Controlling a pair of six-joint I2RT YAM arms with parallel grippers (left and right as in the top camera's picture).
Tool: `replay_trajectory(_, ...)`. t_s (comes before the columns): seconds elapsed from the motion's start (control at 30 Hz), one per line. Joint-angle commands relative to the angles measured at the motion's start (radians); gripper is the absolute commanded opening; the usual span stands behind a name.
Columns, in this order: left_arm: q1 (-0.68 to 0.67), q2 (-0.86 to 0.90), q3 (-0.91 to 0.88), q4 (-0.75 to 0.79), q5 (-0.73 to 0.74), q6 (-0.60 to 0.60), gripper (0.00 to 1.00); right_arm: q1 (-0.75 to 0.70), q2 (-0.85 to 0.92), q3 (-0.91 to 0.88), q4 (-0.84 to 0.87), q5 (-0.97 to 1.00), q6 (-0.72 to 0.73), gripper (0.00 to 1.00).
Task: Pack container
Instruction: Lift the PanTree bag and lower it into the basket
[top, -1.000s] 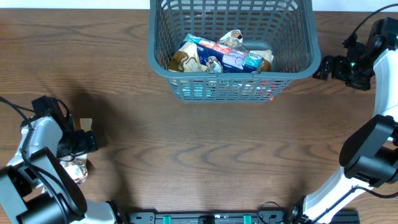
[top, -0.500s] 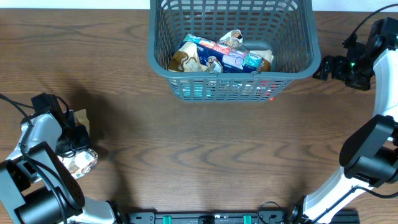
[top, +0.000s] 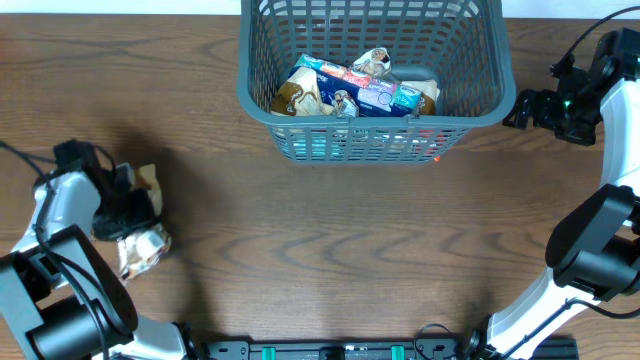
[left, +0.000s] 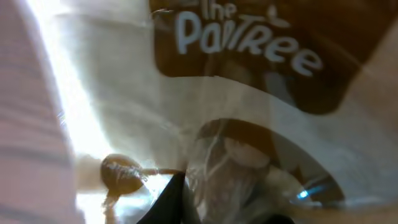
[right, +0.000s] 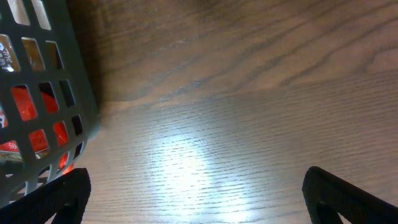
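Note:
The container (top: 375, 112), a dark grey lattice basket, stands at the top middle of the table with several snack packets (top: 355, 90) inside. At the far left my left gripper (top: 135, 212) is shut on a crinkly cream and brown snack packet (top: 145, 250) just above the wood. That packet (left: 249, 93) fills the left wrist view, its brown label carrying white lettering, with one dark finger (left: 174, 202) pressed against it. My right gripper (top: 515, 110) hovers open beside the basket's right wall (right: 37, 106), holding nothing.
Bare brown wooden table (top: 330, 240) stretches between the left arm and the basket. The right arm's base (top: 590, 250) stands at the front edge, right of the middle. A dark rail (top: 330, 350) runs along the front edge.
The left gripper has closed on the snack packet and shifted it slightly right and away from the front edge. The right arm has not moved.

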Motion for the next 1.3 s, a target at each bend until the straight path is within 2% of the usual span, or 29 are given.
replay_trajectory(0.0,-0.077,-0.04,0.147,-0.045,0.066,-0.029,0.06,0.013,-0.031,0.007,-0.002,-0.008,-0.014,0.99)
replay_trajectory(0.27,-0.27,-0.05,0.689,-0.254,0.041,-0.065,0.06,0.013,-0.031,0.007,0.0,-0.008,-0.014,0.99)
replay_trajectory(0.5,-0.457,-0.026,1.03,-0.281,-0.008,-0.067,0.06,0.012,-0.031,0.007,0.002,-0.008,-0.014,0.99)
replay_trajectory(0.57,-0.531,-0.006,1.11,-0.28,-0.012,-0.028,0.06,0.012,-0.031,0.007,0.003,-0.008,-0.014,0.99)
replay_trajectory(0.7,-0.678,0.027,1.209,-0.256,-0.106,0.097,0.06,0.012,-0.031,0.007,0.001,-0.007,-0.019,0.99)
replay_trajectory(0.83,-0.785,0.045,1.217,-0.208,-0.119,0.258,0.06,0.012,-0.031,0.007,0.0,-0.007,-0.019,0.99)
replay_trajectory(0.93,-0.859,0.068,1.217,-0.173,-0.119,0.442,0.06,0.012,-0.031,0.007,-0.001,-0.007,-0.019,0.99)
replay_trajectory(1.03,-0.921,0.095,1.217,-0.131,-0.119,0.704,0.06,0.012,-0.031,0.007,0.0,-0.007,-0.019,0.99)
replay_trajectory(1.1,-0.943,0.118,1.216,-0.093,-0.119,0.814,0.06,0.012,-0.031,0.007,0.002,-0.008,-0.019,0.99)
replay_trajectory(1.27,-0.946,0.208,1.216,-0.023,-0.084,0.862,0.06,0.012,-0.031,0.007,0.003,-0.008,-0.019,0.99)
